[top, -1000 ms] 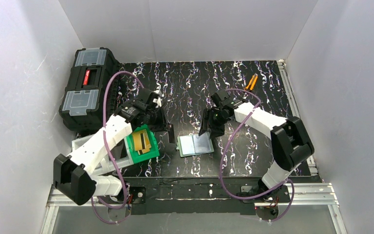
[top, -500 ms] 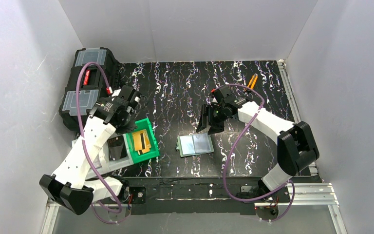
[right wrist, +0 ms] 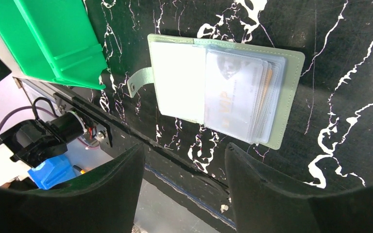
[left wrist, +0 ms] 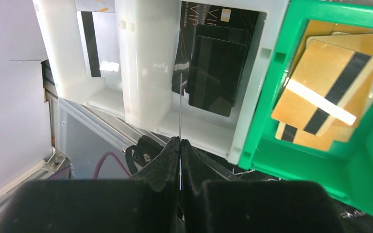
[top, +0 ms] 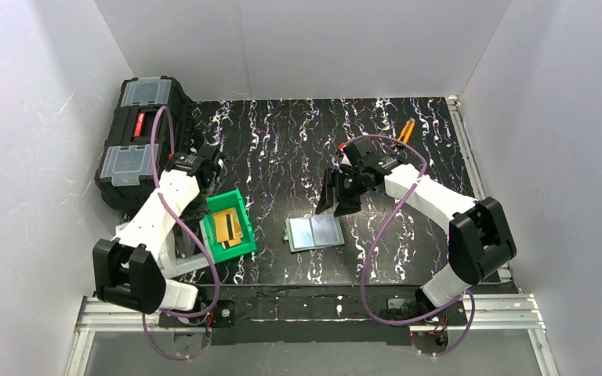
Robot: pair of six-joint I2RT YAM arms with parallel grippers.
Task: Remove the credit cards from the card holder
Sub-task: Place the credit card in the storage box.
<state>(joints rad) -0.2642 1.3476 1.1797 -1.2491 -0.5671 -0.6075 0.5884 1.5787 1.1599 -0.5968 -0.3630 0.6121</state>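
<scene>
White walls all round, black marbled counter [top: 407, 168] in the middle. The card holder [top: 314, 232] lies flat and open near the counter's 6 o'clock edge. From the right wrist camera you can see the card holder [right wrist: 223, 87] has clear sleeves [right wrist: 243, 94] fanned out on one half, with pale cards tucked inside them. Its strap tab [right wrist: 138, 82] sticks out toward the green bin [right wrist: 53, 43].

The right gripper [top: 337, 196] hangs above the counter at about 1 o'clock from the holder. Its fingers are spread wide with nothing between them.

The left gripper [left wrist: 180, 143] has its fingers pinched tight on a thin card [left wrist: 180, 107]. The wrist camera sees that card edge-on, so it's just a sliver and I can't tell the colour. It's over the white-clear bins [left wrist: 145, 58], one of which has black cards [left wrist: 216, 68] in it.

Green bin [top: 231, 227] is at 9 o'clock from the holder, with a bare strip of counter between them. It holds a loose stack of gold credit cards [left wrist: 320, 92], the top one showing a dark stripe.

Also on the counter: a black toolbox [top: 137, 141] with clear lid compartments at 10 o'clock, and an orange-handled tool [top: 404, 131] at 1 o'clock near the back wall.
</scene>
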